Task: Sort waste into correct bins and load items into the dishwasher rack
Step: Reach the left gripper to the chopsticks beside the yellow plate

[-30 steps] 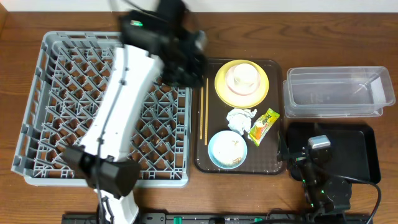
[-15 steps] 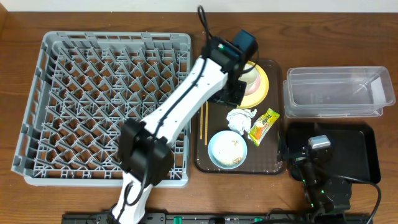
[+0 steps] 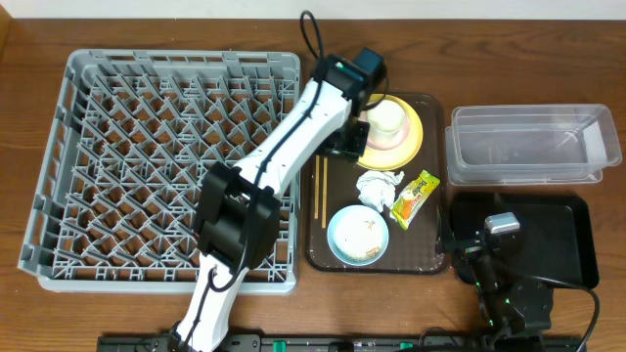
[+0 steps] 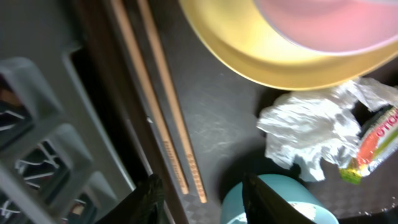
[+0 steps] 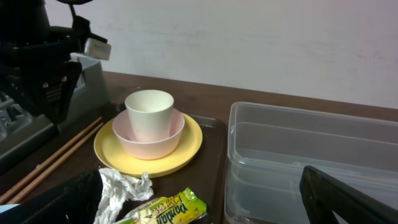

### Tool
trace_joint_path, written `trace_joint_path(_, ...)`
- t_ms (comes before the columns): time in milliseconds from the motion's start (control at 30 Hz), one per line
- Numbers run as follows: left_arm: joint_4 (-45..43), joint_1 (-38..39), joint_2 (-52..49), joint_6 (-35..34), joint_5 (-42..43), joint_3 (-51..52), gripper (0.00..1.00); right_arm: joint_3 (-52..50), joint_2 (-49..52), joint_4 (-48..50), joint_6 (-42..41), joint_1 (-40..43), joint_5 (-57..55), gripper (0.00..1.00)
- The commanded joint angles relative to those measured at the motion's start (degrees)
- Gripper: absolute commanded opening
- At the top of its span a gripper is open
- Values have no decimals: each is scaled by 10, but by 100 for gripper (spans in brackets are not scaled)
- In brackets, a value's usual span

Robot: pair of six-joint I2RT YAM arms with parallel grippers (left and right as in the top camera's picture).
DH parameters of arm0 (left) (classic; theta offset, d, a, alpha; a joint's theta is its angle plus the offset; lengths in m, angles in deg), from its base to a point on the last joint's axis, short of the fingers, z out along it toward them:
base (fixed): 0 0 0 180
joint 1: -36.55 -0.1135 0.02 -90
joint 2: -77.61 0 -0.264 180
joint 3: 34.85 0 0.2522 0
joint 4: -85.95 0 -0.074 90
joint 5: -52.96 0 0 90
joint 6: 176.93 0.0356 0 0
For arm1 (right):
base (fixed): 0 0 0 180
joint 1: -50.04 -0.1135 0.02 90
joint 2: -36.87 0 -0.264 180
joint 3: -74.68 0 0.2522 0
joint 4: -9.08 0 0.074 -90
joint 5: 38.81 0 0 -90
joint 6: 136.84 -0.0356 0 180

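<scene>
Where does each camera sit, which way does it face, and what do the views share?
Overhead: fixed above the table, looking straight down on rack, brown tray, clear tub, black tray; the left arm reaches toward the yellow plate.
Left wrist: on that arm, looking down close at chopsticks and napkin; left gripper at the bottom edge, jaws apart.
Right wrist: low by the table, facing sideways toward the wall; right gripper at the lower corners, jaws wide.
Shared: all three show the yellow plate, napkin and wrapper.
</scene>
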Motion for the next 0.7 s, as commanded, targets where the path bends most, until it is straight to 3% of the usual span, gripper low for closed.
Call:
trace_joint_path(0,1,-8,-3,-6,-16,2,47,0,0,-2,0,2,3,99)
trace_joint_path(200,-10,-7,-3,-6,-17,14,28,0,0,-2,0,2,3,99)
trace_joint_path(667,-85,-9,-3,-6,-21,104,29,0,0,-2,0,2,3,99)
